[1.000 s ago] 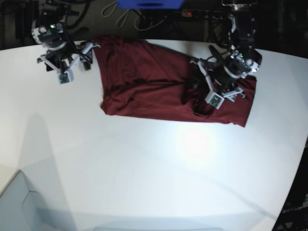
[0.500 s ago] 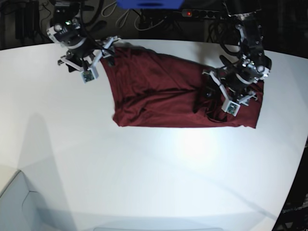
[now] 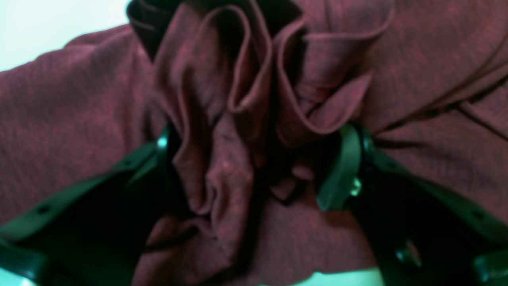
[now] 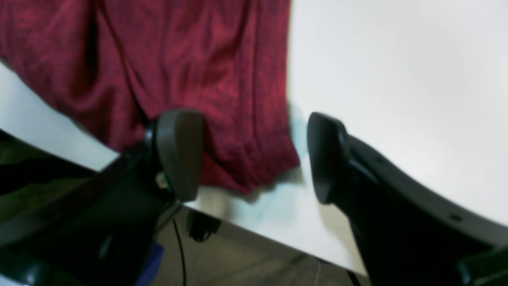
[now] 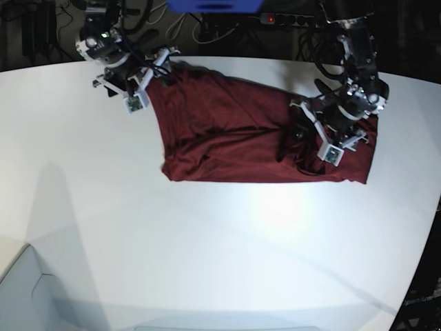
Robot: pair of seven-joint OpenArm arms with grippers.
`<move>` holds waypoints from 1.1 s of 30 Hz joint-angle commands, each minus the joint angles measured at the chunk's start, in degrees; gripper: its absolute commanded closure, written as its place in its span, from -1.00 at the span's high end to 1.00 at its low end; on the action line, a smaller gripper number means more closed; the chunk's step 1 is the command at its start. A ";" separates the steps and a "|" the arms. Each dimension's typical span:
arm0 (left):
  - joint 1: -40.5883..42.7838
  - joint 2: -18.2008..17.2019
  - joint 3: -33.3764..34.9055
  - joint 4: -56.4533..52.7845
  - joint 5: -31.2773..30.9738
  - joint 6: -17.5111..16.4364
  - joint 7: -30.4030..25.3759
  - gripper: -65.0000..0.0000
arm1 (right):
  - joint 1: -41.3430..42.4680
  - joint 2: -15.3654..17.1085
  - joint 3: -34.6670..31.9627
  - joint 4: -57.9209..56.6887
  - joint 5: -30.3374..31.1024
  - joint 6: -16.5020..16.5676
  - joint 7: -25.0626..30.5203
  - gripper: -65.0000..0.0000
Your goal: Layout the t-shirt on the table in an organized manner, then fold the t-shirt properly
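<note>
T-shirt (image 5: 227, 131) has slid along the table (image 5: 207, 262); left tool (image 3: 258, 171) straddles its bunched cloth, right tool (image 4: 254, 155) gapes empty, spreading unfinished.

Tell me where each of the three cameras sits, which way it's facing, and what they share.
Base: high in front, looking down at the table; both arms show.
Left wrist: on the left gripper, facing bunched t-shirt between its fingers.
Right wrist: on the right gripper, open, facing the shirt's corner at the table's far edge.
Shared: all three show the maroon t-shirt.
</note>
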 commanded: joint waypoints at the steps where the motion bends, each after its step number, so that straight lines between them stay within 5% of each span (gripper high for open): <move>1: 0.65 -0.28 -0.16 -0.30 2.13 0.53 3.85 0.31 | 0.44 -0.06 -0.03 0.07 0.33 -0.04 0.04 0.26; 5: 0.91 -0.19 -0.16 -0.30 2.13 0.53 3.85 0.31 | 0.88 -0.06 -0.21 -1.34 0.42 0.05 0.22 0.08; 11: 1.00 -0.28 -0.16 -0.03 2.13 0.53 3.85 0.31 | 3.26 -0.68 -0.12 -1.43 0.42 0.14 -0.31 -1.00; 20: 1.00 -0.28 -0.16 0.14 2.13 0.53 3.85 0.31 | 3.61 -1.29 -0.30 3.41 0.42 0.23 0.13 -1.00; 26: 1.00 -0.28 -0.16 0.14 2.13 0.53 3.85 0.32 | 4.84 -3.05 -0.30 8.42 0.42 8.58 -0.31 -1.00; 33: 0.91 -0.28 -0.16 0.32 2.13 0.53 3.85 0.32 | 6.86 -3.75 -2.76 8.68 0.42 9.24 -0.31 -1.00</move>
